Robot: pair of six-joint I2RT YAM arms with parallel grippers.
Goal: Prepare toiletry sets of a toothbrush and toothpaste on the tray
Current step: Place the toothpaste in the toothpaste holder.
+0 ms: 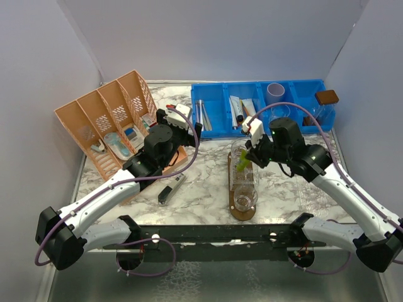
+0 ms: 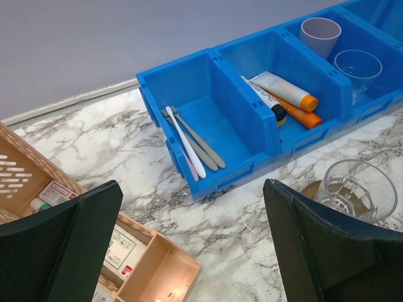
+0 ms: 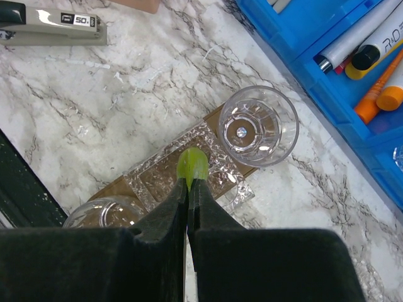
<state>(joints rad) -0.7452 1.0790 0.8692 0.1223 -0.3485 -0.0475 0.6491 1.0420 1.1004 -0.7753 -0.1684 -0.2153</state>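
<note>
The dark wooden tray [image 1: 242,213] lies mid-table with clear tumblers [image 1: 244,196] standing in a row on it. My right gripper [image 3: 189,182] is shut on a lime green tube [image 3: 192,164] and holds it above the tray's middle, over a clear rectangular dish and beside a round empty tumbler [image 3: 258,126]. In the top view the right gripper [image 1: 247,153] hangs over the tray's far end. My left gripper [image 2: 192,251] is open and empty above the marble, in front of the blue bin's toothbrushes [image 2: 192,143]. In the top view the left gripper [image 1: 192,129] sits by the bin's left end.
The blue compartmented bin [image 1: 214,129] along the back holds several tubes [image 2: 286,100] and spare cups [image 2: 320,34]. An orange divided basket [image 1: 101,129] stands at the back left, its corner [image 2: 151,270] under my left fingers. A stapler [image 1: 170,189] lies left of the tray.
</note>
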